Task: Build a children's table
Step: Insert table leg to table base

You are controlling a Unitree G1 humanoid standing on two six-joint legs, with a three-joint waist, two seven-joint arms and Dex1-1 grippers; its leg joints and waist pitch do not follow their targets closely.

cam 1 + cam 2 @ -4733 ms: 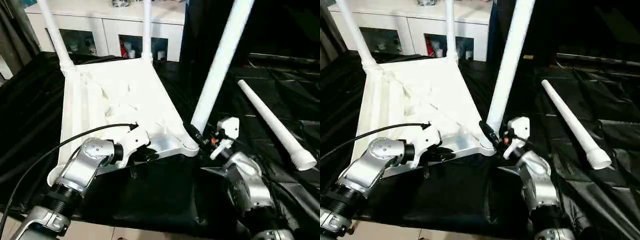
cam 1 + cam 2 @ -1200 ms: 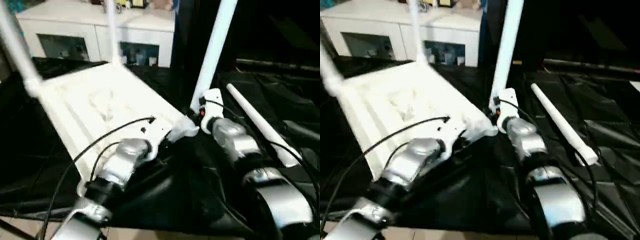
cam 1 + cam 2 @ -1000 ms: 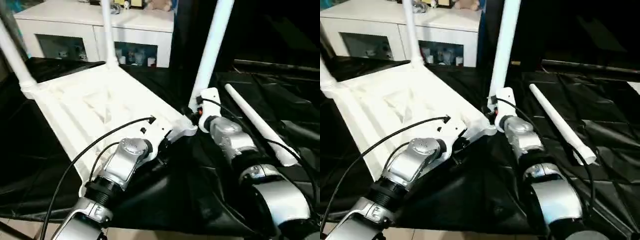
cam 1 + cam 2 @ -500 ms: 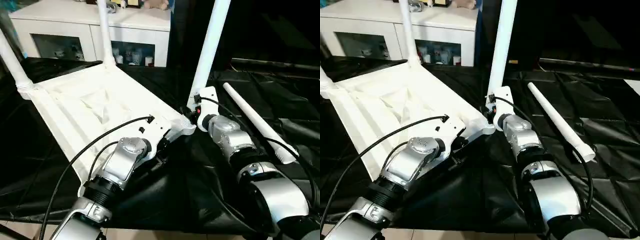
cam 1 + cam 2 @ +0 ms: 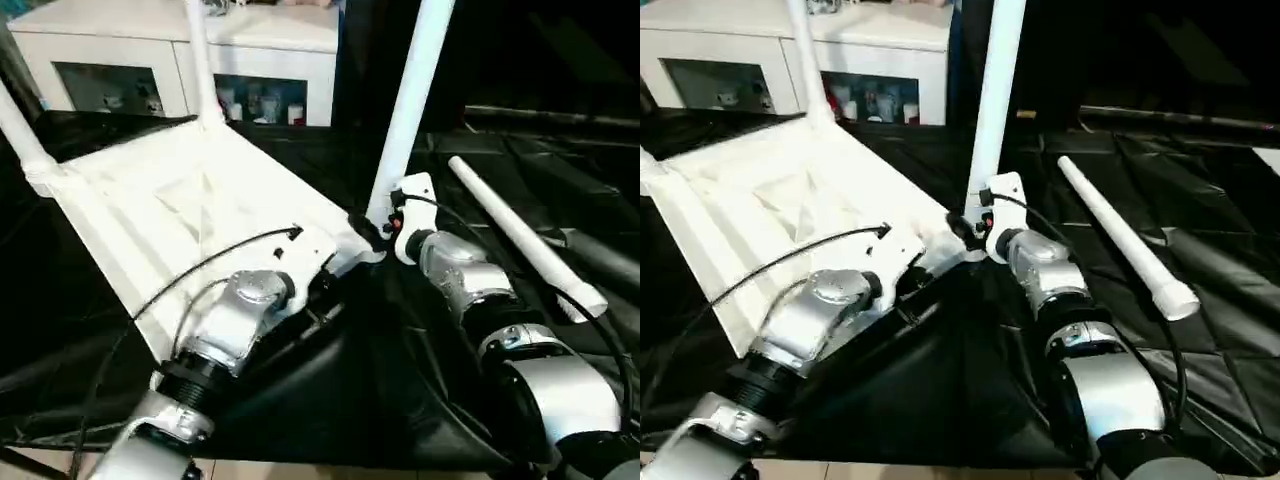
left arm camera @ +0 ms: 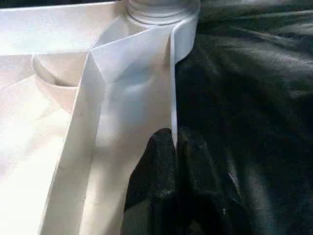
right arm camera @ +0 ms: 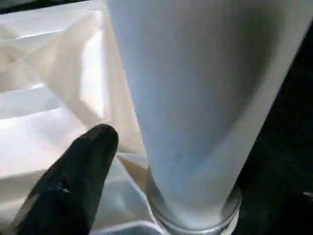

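Observation:
The children's table lies upside down: a white ribbed tabletop with three white legs standing in its corner sockets. A fourth leg lies loose on the black sheet to the right. My left gripper is shut on the thin rim of the tabletop's near edge, close to the near right corner socket. My right gripper is at the base of the upright near right leg. It is open, and its one visible black finger stands a little off the leg.
A black sheet covers the work surface under and around the table. A white glass-doored cabinet stands behind the tabletop. A black cable loops over my left forearm. A dark bar lies at the far right.
My right gripper's jaws have widened away from the upright leg's base. The left gripper keeps its pinch on the rim. The camera has shifted slightly.

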